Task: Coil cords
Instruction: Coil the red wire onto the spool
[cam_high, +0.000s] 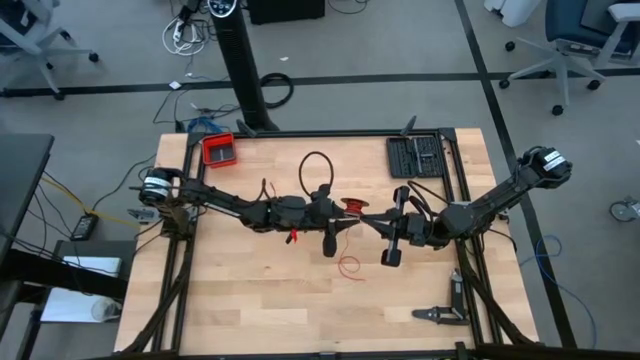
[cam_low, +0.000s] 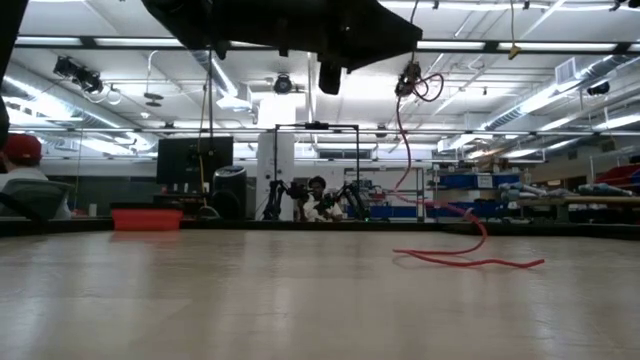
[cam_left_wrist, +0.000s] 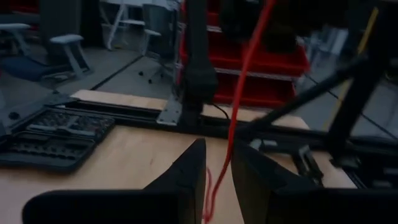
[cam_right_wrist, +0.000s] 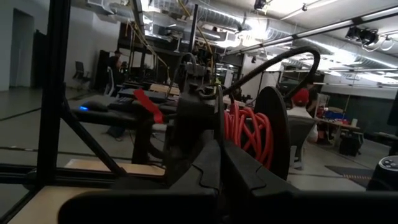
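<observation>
Both arms meet over the middle of the wooden surface (cam_high: 250, 300), raised well above it; between them sits a small coil of the red cord (cam_high: 352, 206), wound in tight turns, and in the right wrist view those turns (cam_right_wrist: 249, 134) sit on a dark round spool-like piece. The left claw (cam_left_wrist: 214, 171) stands partly spread with the cord (cam_left_wrist: 239, 87) running up between its fingers (cam_left_wrist: 189, 171); whether it actually pinches the strand I cannot tell, though it looks placed to guide the cord and keep it taut as it feeds the coil. The right claw (cam_right_wrist: 219, 158) is pressed together, right beside the coil, probably steadying it; what it nips, if anything, is hidden. A loose tail of the cord (cam_high: 347, 265) trails down onto the surface below the arms; from table height it hangs in a long curve and lies slack on the wood (cam_low: 465, 258), so the winding seems partly done, with this slack left to gather. A red tray (cam_high: 219, 150) and a black tool case (cam_high: 416, 157) sit at the far edge, clear of the work.
</observation>
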